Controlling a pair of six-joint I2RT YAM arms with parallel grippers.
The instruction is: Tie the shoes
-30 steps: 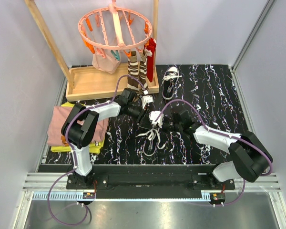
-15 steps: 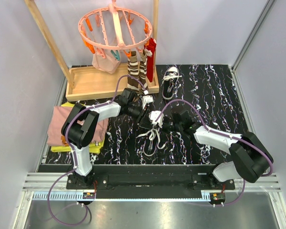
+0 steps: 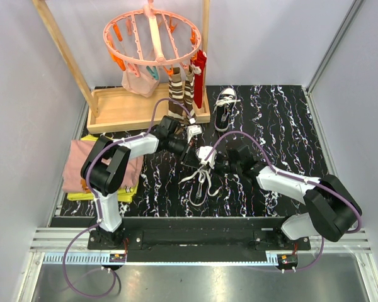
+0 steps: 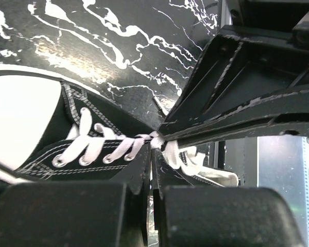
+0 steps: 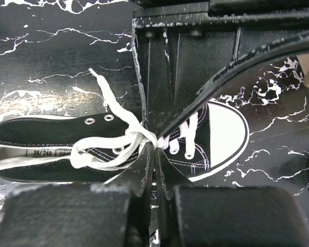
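The left end effector and right end effector meet tip to tip over 1 black shoe lying mid-table, each pinched shut on its white laces just above the eyelets; loose lace ends trail toward the arms. The 2nd shoe sits at the back beside the wooden tray

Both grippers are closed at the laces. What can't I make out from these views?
Laces where pinched: both wrist views, left gripper and right gripper tips cover them; knot unclear.
Near shoe, top view: toe half under both grippers.
Its heel, right wrist view: cut off by the left edge.
Far shoe, top view: lacing too small to read.
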